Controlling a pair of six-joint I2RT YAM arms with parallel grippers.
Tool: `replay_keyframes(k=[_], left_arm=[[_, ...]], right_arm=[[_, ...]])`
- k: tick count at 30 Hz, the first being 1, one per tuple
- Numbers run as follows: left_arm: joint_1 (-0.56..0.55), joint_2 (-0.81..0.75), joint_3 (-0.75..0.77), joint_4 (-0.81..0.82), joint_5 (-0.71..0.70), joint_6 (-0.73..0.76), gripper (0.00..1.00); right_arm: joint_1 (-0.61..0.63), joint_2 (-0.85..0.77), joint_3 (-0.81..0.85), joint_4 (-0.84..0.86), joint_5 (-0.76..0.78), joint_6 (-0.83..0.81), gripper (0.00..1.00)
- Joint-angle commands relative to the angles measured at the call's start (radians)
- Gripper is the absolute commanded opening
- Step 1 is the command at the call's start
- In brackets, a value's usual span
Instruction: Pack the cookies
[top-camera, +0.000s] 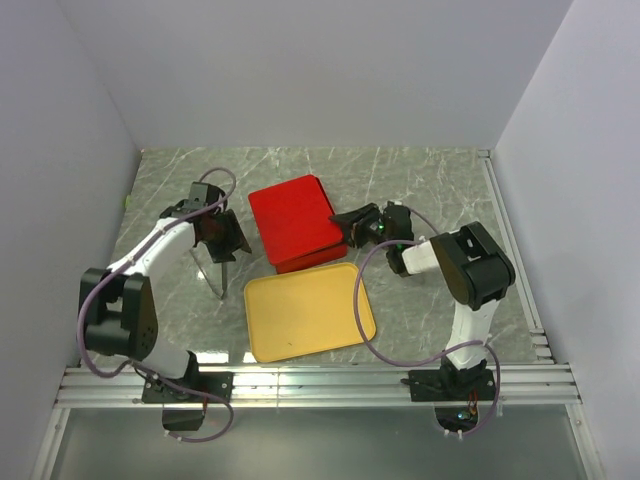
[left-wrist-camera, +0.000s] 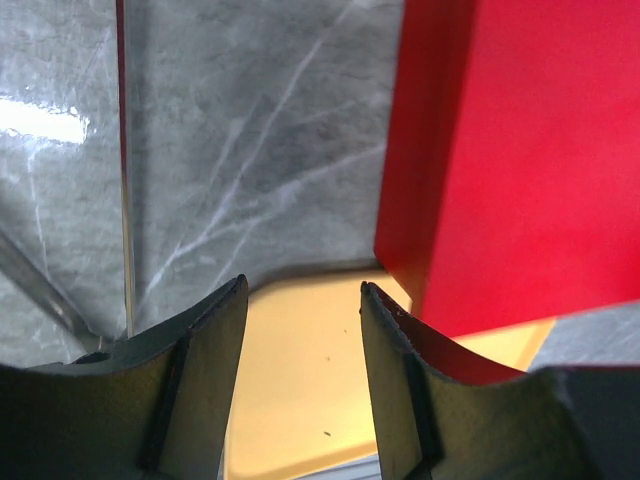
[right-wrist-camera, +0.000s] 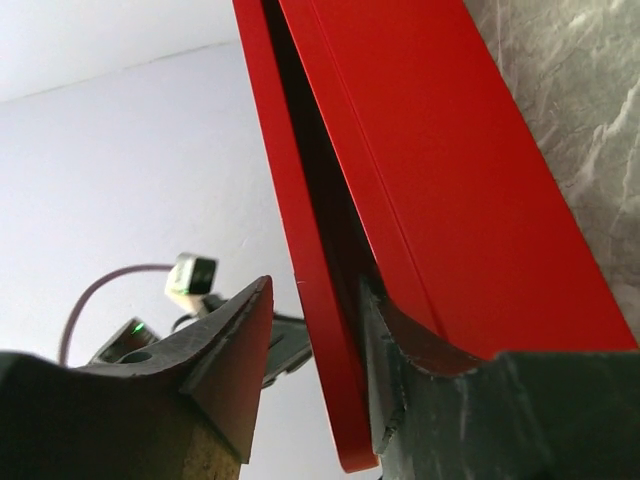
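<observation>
No cookies show in any view. A red box with its lid (top-camera: 293, 218) lies mid-table, its near edge just behind a yellow tray (top-camera: 305, 312). My right gripper (top-camera: 345, 222) is at the box's right edge. In the right wrist view it (right-wrist-camera: 315, 290) is open and straddles the lid's rim (right-wrist-camera: 300, 180), with one finger in the gap between the lid and the box body (right-wrist-camera: 450, 150). My left gripper (top-camera: 236, 246) is open and empty just left of the box. In its wrist view it (left-wrist-camera: 303, 290) hangs over the tray's corner (left-wrist-camera: 300, 380), with the red box (left-wrist-camera: 520, 150) to the right.
Thin metal rods (top-camera: 222, 280) stand under the left gripper, left of the tray. White walls enclose the grey marble table on three sides. An aluminium rail (top-camera: 320, 385) runs along the near edge by the arm bases.
</observation>
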Motion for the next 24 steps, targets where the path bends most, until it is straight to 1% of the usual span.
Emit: replay_keyframes(k=[1, 9, 15, 24], left_arm=[[0.005, 0.039, 0.027, 0.056, 0.011, -0.012, 0.55], [0.005, 0.169, 0.096, 0.079, 0.002, -0.01, 0.52], [0.0, 0.238, 0.159, 0.087, 0.008, -0.016, 0.52], [-0.057, 0.329, 0.256, 0.066, -0.001, -0.021, 0.5]], right_arm=[[-0.023, -0.026, 0.026, -0.083, 0.001, -0.036, 0.48], [-0.047, -0.066, 0.046, -0.204, -0.011, -0.113, 0.48], [-0.071, -0.078, 0.064, -0.274, -0.03, -0.157, 0.48], [-0.119, -0.109, 0.054, -0.377, -0.046, -0.247, 0.48]])
